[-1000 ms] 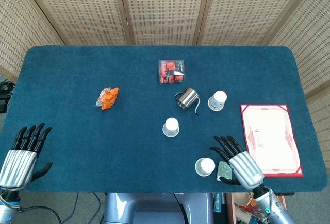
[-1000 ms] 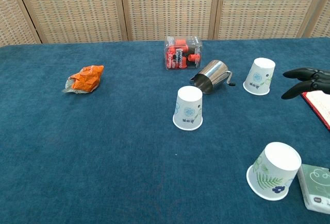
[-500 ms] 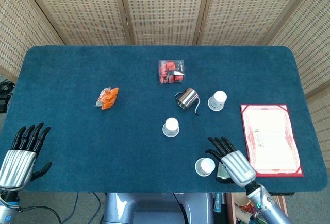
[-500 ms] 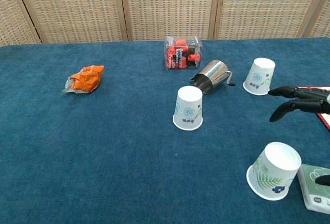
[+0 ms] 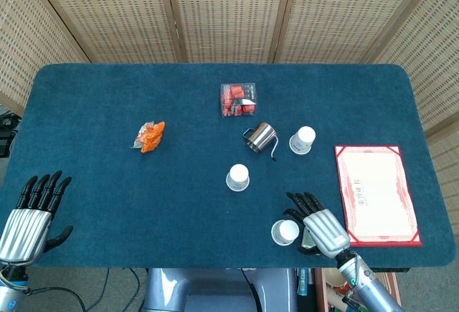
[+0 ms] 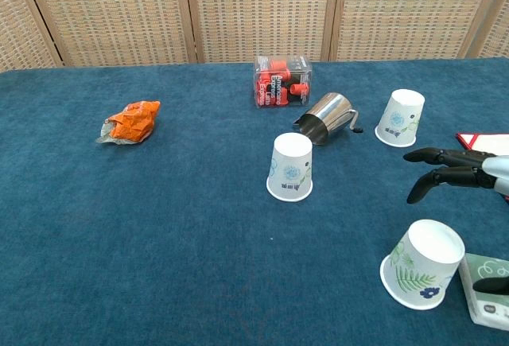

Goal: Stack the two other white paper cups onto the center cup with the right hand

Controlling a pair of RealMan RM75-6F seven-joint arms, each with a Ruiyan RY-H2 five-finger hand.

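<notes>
Centre cup: an upturned white paper cup with a blue print (image 5: 238, 177) stands alone near the middle of the dark blue felt table (image 5: 107, 183); it serves as the landmark here.
Near cup: a second white paper cup with a leaf pattern (image 6: 422, 274), also upside down, sits nearer the robot than the centre cup and off to the robot's right, close to the table's front edge.
Far cup: a third white paper cup (image 6: 400, 118), upside down, stands beyond the centre cup and to its right.
Right hand: the silver right hand with black fingers (image 5: 318, 226) is just right of the near cup, fingers spread and extended, nothing in its grasp; whether it touches that cup cannot be told.
Left hand: the matching left hand (image 5: 32, 211) lies far left of the centre cup at the front table corner, fingers apart, holding nothing.
Steel jug: a small shiny metal jug (image 6: 326, 118) lies on its side just behind the centre cup.
Clear box: a transparent box of red items (image 5: 237, 100) sits beyond the jug.
Orange wrapper: a crumpled orange packet (image 5: 148, 136) is well left of the centre cup.
Red folder: a red-edged certificate folder (image 5: 375, 194) lies far right of the centre cup.
Green pack: a small pale green pack (image 6: 487, 290) lies beside the near cup.
</notes>
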